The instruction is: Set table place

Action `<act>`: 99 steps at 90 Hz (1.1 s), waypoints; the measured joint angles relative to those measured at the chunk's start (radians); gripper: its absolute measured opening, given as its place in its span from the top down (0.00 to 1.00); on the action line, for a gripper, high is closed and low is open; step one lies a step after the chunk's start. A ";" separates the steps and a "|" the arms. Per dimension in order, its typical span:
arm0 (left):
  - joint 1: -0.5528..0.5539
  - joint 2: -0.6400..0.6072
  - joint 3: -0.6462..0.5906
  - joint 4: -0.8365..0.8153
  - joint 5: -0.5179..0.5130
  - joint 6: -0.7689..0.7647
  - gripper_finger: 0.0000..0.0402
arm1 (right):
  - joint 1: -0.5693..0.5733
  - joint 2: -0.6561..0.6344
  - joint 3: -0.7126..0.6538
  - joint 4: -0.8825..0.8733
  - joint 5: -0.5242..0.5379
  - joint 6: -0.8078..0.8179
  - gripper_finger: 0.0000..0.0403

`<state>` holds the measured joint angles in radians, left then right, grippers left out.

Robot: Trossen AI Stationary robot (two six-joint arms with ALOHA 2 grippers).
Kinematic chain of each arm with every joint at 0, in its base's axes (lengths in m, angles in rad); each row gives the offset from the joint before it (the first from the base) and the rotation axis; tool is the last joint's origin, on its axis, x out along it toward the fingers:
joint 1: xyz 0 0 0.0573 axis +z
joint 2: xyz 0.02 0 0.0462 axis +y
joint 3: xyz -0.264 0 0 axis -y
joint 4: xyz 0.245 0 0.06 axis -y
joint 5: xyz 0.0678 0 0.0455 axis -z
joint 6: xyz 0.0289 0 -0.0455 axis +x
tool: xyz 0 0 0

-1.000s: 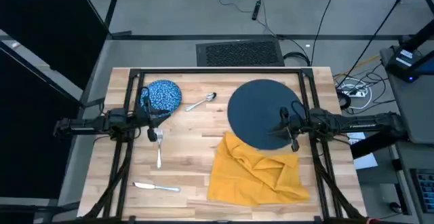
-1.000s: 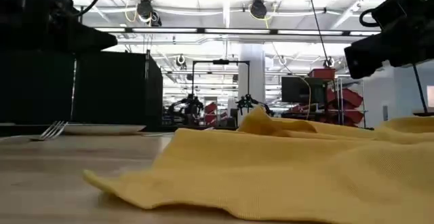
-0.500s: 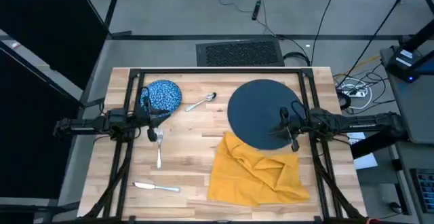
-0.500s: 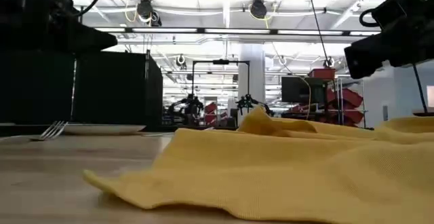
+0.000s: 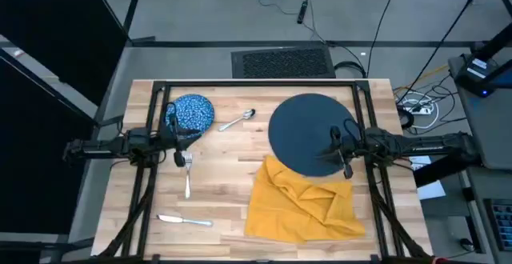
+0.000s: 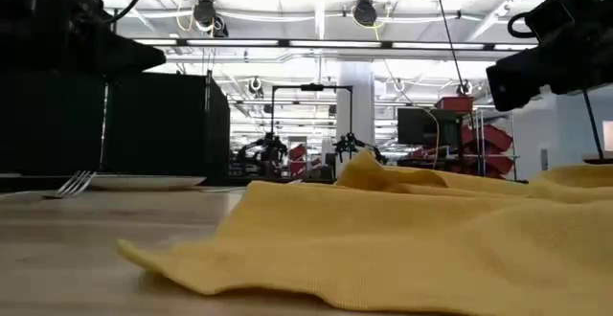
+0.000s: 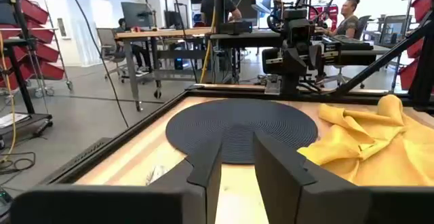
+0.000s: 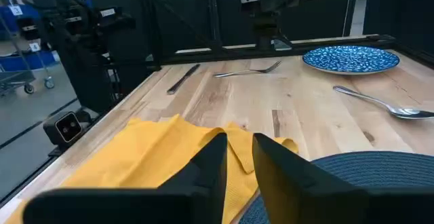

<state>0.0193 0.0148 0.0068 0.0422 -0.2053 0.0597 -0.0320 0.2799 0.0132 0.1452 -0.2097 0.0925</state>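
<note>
The dark slate-blue placemat (image 5: 308, 132) lies flat on the table (image 5: 232, 160), right of its middle. Just in front of it the mustard-yellow napkin (image 5: 300, 200) lies crumpled. The speckled blue plate (image 5: 194, 112) sits at the far left, with the spoon (image 5: 238, 121) to its right. The fork (image 5: 187, 176) and the knife (image 5: 184, 220) lie nearer the front on the left. My left gripper (image 7: 237, 163) hovers beside the plate's near rim, open by a narrow gap and holding nothing. My right gripper (image 8: 239, 163) hovers over the placemat's right rim, also narrowly open and holding nothing.
Black frame bars (image 5: 256, 84) run along the table's far edge and down both sides under the arms. Bare wood (image 5: 228, 164) shows in the table's middle between fork and napkin. In the low view the napkin (image 6: 402, 239) fills the foreground, with the fork's tines (image 6: 69, 184) at the left.
</note>
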 joint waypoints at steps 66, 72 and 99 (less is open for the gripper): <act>0.000 0.000 0.000 0.000 0.000 0.000 0.83 | 0.000 0.000 0.000 0.000 0.000 0.000 0.84; 0.000 0.000 0.000 0.000 0.000 0.000 0.83 | 0.000 0.000 0.000 0.001 0.000 0.000 0.84; 0.000 0.000 0.000 0.002 0.000 0.000 0.83 | 0.000 0.000 0.000 0.034 0.002 0.042 0.84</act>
<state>0.0193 0.0150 0.0071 0.0443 -0.2050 0.0598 -0.0319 0.2802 0.0132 0.1787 -0.2077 0.1348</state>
